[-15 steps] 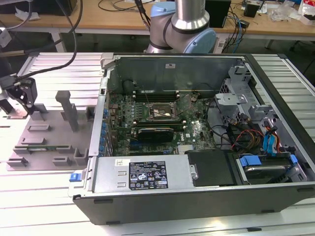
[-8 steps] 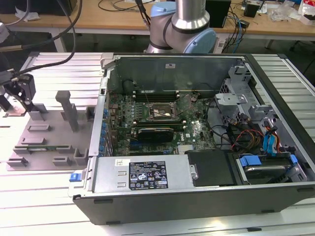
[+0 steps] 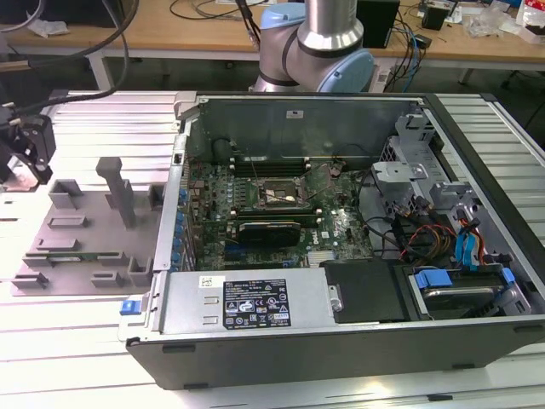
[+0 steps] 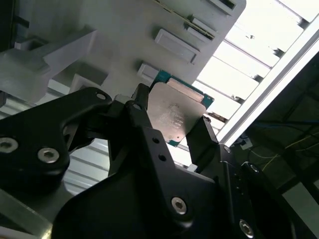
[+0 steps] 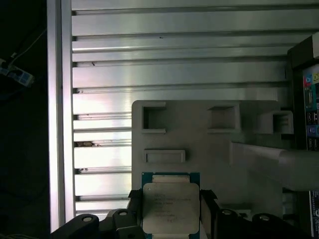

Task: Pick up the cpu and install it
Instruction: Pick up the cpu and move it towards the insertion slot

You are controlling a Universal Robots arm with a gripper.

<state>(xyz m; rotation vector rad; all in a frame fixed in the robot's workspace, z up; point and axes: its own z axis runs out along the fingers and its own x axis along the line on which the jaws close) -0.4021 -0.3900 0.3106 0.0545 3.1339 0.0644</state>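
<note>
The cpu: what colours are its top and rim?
The cpu: silvery-grey top, green rim; best in first wrist view.

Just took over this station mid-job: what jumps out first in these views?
The cpu, clamped by the gripper in both wrist views, over the grey fixture tray. In the exterior view, the open computer case sits in the middle, with the gripper at that view's left.

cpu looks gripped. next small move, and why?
Probably carry it toward the socket in the case: the gripper pinches the cpu by two edges over the grey tray, and the socket lies to the exterior view's right of the tray.
</note>
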